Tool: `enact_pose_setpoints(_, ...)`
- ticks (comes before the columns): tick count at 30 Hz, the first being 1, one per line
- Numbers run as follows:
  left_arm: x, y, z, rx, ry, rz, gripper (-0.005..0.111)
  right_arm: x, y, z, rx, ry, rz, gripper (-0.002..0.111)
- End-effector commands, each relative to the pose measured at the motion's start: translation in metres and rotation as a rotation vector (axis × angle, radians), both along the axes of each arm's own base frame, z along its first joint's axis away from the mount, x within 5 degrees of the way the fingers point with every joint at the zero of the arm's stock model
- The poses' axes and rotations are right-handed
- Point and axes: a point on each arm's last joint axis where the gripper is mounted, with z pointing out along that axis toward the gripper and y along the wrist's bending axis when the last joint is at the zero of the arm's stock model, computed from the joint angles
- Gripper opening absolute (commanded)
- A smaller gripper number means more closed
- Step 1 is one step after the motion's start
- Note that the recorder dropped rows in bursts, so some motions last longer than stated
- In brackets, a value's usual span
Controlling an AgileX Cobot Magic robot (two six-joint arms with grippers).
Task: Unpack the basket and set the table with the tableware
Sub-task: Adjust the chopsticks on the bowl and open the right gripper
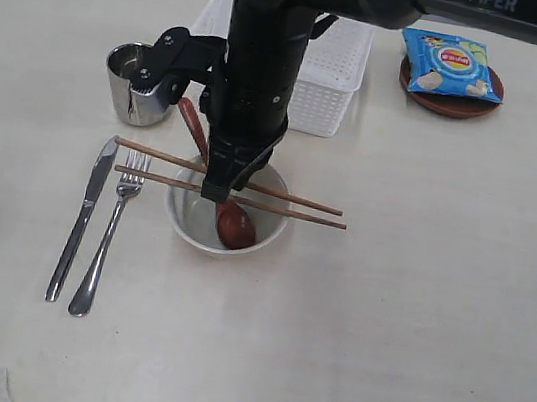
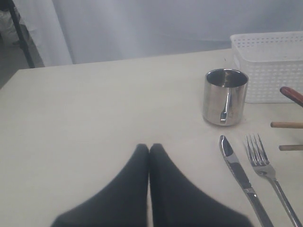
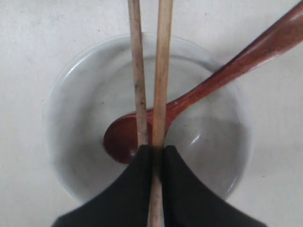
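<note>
Nearest on the table [image 1: 410,334], the knife [image 1: 82,219] and the fork [image 1: 107,238] lay side by side, close but apart, with the knife on the outer left. Just right of them stood the white bowl [image 1: 182,220]. The head of the wooden spoon [image 1: 236,224] rested inside it and its handle leaned over the far rim. The 2 chopsticks [image 1: 299,202] lay across the rim of the bowl, almost parallel. The right gripper [image 3: 154,149] hung over the bowl, its fingers pinching 1 of the chopsticks. Behind the fork stood the steel cup [image 1: 138,91], upright. The left gripper [image 2: 149,147] was well away from the cup, its fingers pressed together with nothing between them. Further back was the basket [image 1: 332,79], partly hidden by the arm. At the far right, a blue chip bag [image 1: 451,64] lay on the small brown plate [image 1: 449,108].
</note>
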Motion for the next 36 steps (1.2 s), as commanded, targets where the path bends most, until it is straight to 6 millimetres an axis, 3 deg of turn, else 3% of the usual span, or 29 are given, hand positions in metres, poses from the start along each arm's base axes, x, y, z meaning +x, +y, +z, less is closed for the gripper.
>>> enact_pose_setpoints(1,0.000,0.000,-0.001,-0.006,0.001,-0.005,0.000,0.003,-0.004,0.002,0.000,0.003,0.003,0.000)
enact_pose_setpoints(13,0.000,0.000,-0.001,-0.004,0.000,-0.005,0.000,0.003,-0.007,0.001,-0.016,0.019,0.001,0.000)
enact_pose_setpoints(18,0.000,0.000,-0.001,-0.004,0.000,-0.005,0.000,0.004,-0.006,-0.010,-0.038,0.040,0.002,0.000)
enact_pose_setpoints(36,0.000,0.000,-0.001,-0.004,0.000,-0.005,0.000,0.004,-0.005,-0.010,-0.033,0.039,0.001,0.000)
